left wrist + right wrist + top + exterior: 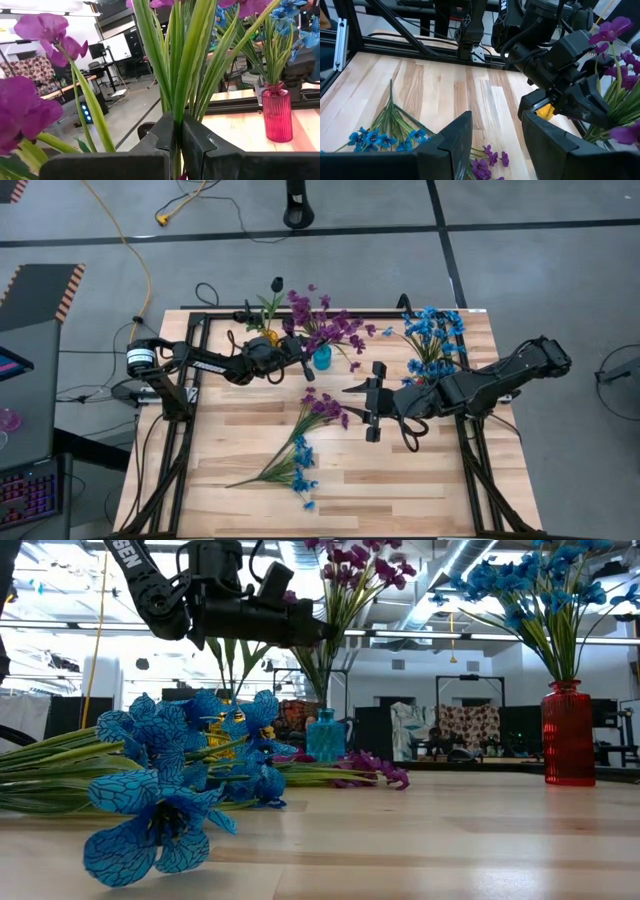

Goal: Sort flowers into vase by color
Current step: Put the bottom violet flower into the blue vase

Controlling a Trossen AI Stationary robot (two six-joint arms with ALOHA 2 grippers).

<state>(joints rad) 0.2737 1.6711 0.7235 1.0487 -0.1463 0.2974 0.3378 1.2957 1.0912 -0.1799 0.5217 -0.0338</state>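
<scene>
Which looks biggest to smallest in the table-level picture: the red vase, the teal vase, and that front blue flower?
1. The front blue flower, though it lies nearest the camera, which inflates it.
2. The red vase.
3. The teal vase, clearly the smallest, though it may stand farther back.

Purple flowers (pixel 325 328) upright in teal vase (pixel 322 358); blue sprig (pixel 298 465) (flat) on table.
</scene>
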